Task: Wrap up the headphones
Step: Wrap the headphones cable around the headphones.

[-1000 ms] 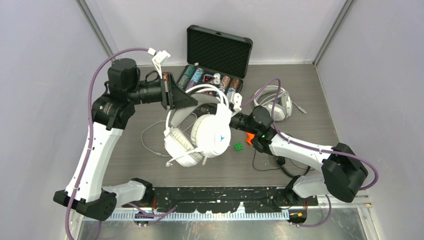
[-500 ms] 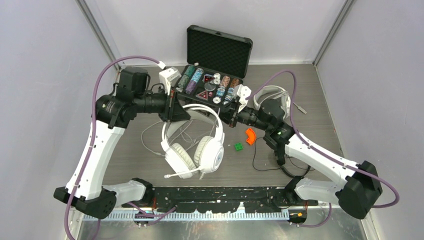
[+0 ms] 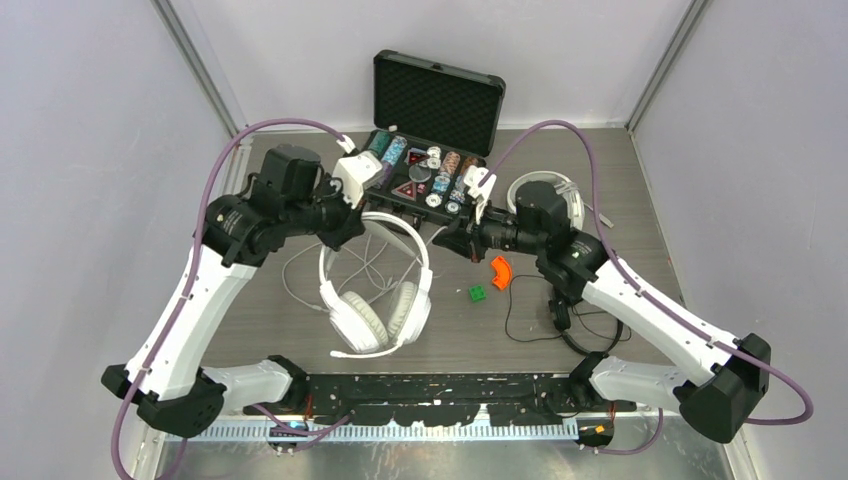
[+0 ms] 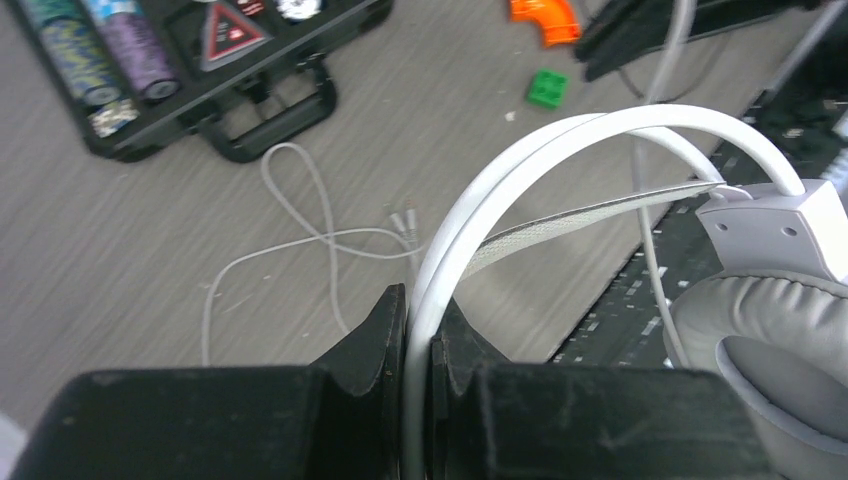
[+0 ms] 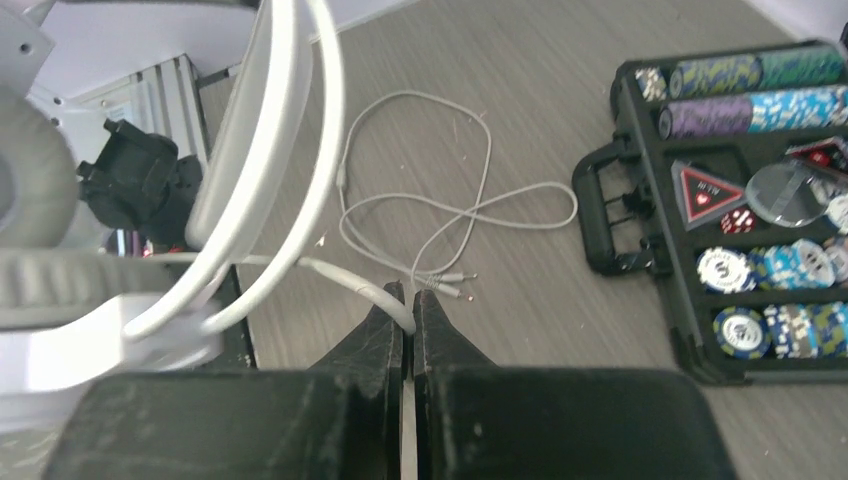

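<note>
My left gripper (image 3: 352, 222) is shut on the headband (image 4: 560, 140) of a large white pair of headphones (image 3: 375, 305), whose ear cups hang well above the table. My right gripper (image 3: 441, 238) is shut on that pair's white cable (image 5: 360, 283) close to the headband (image 5: 270, 150). The rest of the cable (image 3: 300, 270) lies in loose loops on the table, plug ends free (image 5: 450, 282). A second white pair (image 3: 548, 195) lies at the back right, partly behind my right arm. The small black pair (image 3: 560, 318) with its thin cable lies front right.
An open black case of poker chips (image 3: 430, 170) stands at the back centre, just beyond both grippers. An orange curved piece (image 3: 499, 272) and a green brick (image 3: 478, 293) lie right of the held headphones. A black rail (image 3: 450, 385) runs along the near edge.
The white headphones have come down from high in the air to a lower height, still well above the table. Both grippers have moved apart, the right one drawing the cable out to the right.
</note>
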`<action>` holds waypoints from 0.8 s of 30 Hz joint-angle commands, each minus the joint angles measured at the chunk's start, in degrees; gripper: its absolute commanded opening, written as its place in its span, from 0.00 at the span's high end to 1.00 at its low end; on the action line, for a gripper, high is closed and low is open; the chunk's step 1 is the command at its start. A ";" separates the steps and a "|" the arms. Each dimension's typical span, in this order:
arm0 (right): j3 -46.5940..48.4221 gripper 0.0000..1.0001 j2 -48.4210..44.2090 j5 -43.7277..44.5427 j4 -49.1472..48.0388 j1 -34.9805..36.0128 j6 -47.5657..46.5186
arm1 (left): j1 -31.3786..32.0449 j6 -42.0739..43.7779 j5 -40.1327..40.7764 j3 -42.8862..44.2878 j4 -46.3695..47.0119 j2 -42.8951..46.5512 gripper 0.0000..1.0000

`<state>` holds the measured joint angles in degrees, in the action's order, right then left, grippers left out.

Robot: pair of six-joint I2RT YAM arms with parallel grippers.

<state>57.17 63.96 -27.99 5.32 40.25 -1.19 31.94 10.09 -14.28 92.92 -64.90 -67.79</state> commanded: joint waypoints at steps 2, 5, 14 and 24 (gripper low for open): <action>6.75 1.00 -1.39 -0.29 9.52 -0.42 2.39 | 0.88 2.46 11.47 0.29 1.47 2.17 1.00; 8.17 1.00 -1.03 -2.42 10.67 -0.42 4.09 | 1.62 2.77 13.80 -0.64 3.23 2.81 1.00; 11.82 1.00 1.93 -9.91 8.62 -0.41 12.58 | 3.73 4.19 20.84 -2.30 4.04 1.56 1.00; 18.16 1.00 7.65 -16.25 12.97 -0.43 20.87 | 7.17 5.80 32.82 -4.35 6.91 1.21 1.00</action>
<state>70.30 71.48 -39.46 19.81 40.21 15.42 38.13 14.06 11.20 89.45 -60.82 -66.89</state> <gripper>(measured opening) 0.051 0.097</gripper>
